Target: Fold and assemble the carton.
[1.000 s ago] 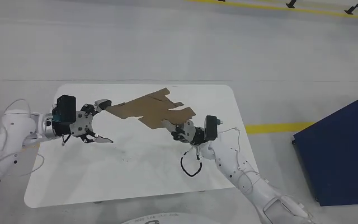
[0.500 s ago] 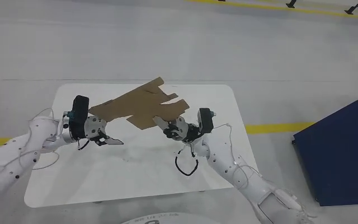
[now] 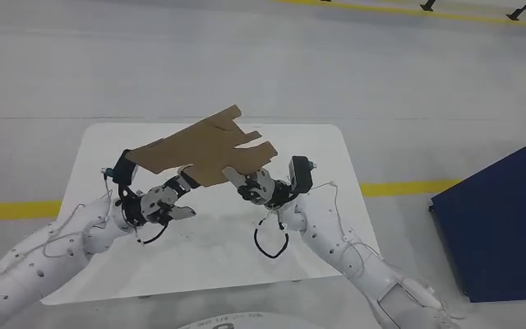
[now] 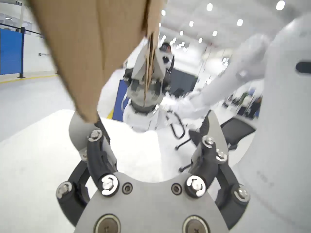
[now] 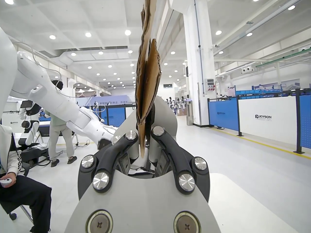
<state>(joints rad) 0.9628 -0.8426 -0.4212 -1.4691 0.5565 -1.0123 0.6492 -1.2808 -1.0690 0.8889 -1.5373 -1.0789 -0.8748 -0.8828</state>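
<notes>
The right claw is pinched tight on the flat brown corrugated-cardboard carton, an unfolded blank with notched flaps. Its two fingers close on the edge of the blank nearest to it. The sheet runs out from the pinch and away from the claw, held in the air above the white, rounded-corner table. From the right claw's own camera the carton is seen edge-on. It is a thin wavy strip rising straight out from between the two pressed fingers, with its layers slightly parted just beyond the fingertips. A corner of the table lies beneath the claw.

The left claw is spread wide and holds nothing. It sits under the opposite end of the carton, with its fingertips pointing toward the right claw, which is near it. In its own camera the left claw has one finger right at a lower corner of the carton, which hangs in front of that fingertip. Whether the two touch cannot be told. The other finger stands apart from the cardboard. Straight beyond the gap between the fingers is the right claw, with the carton's edge clamped in it. The table lies below the left claw.
</notes>
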